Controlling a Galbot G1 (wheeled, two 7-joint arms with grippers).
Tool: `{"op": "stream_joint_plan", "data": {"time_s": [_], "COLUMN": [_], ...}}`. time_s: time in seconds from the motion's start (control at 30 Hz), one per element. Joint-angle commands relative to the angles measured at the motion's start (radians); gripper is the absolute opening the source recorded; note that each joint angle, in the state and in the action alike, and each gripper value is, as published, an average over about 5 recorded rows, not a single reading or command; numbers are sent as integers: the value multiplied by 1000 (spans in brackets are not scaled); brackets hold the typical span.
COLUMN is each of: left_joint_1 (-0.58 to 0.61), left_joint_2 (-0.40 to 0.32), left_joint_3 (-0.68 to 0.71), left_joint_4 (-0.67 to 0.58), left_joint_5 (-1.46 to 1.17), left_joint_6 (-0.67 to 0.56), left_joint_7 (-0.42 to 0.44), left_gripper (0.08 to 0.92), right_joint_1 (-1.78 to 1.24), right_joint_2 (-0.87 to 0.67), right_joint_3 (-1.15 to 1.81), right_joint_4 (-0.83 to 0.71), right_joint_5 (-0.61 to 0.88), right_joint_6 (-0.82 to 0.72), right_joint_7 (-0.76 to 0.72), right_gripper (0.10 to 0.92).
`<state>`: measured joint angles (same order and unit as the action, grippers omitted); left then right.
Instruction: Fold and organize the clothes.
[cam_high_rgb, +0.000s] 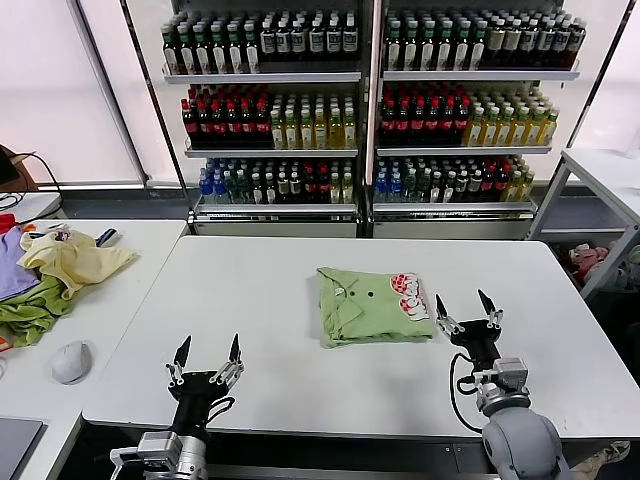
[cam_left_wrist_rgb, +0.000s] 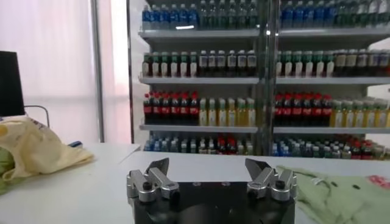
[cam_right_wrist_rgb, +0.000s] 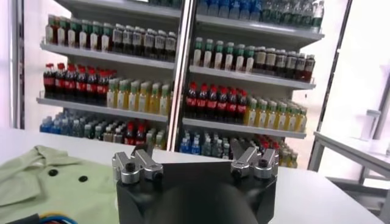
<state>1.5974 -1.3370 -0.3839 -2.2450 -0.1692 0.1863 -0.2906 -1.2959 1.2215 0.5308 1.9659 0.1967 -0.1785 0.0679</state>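
The shirt (cam_high_rgb: 373, 305), light sage green, lies folded into a compact rectangle on the white table (cam_high_rgb: 260, 290), about midway between its near and far edges and somewhat toward its right edge. I see the collar and two small dark buttons on its left half, and the red-and-white printed graphic at its far right corner.

My right gripper (cam_high_rgb: 467, 309) stands just beside the shirt's right edge, fingers spread apart and pointing up and away, holding nothing; I see a gap between it and the fabric. In the right wrist view the shirt (cam_right_wrist_rgb: 55, 189) shows beside the same spread fingers (cam_right_wrist_rgb: 137, 165).

My left gripper (cam_high_rgb: 209, 353) waits near the table's near edge, toward its left corner, well apart from the shirt, fingers likewise spread and empty.

On the adjoining table (cam_high_rgb: 130, 240) to the left lies a heap of garments (cam_high_rgb: 55, 275), pale yellow over darker green and purple, with a grey computer mouse (cam_high_rgb: 70, 361) nearer its near edge. Behind the shirt's table stand shelves of bottled drinks (cam_high_rgb: 370, 100).
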Motion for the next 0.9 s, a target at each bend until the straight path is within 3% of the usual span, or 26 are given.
{"op": "stream_joint_plan", "data": {"time_s": [0.03,0.9], "left_joint_1": [3,0], "left_joint_2": [-16,-25], "left_joint_3": [8,3], "left_joint_4": [-13,-19], "left_joint_5": [-13,-21], "left_joint_6": [-34,-36], "left_joint_7": [60,102], "left_gripper": [823,823], "right_joint_1": [-164,-190], "right_joint_2": [2,-2], "right_joint_3": [46,72], "right_joint_4": [132,151], "right_joint_5": [15,-17], "right_joint_6": [83,113], "right_joint_7": [-2,70], "right_gripper": [823,823]}}
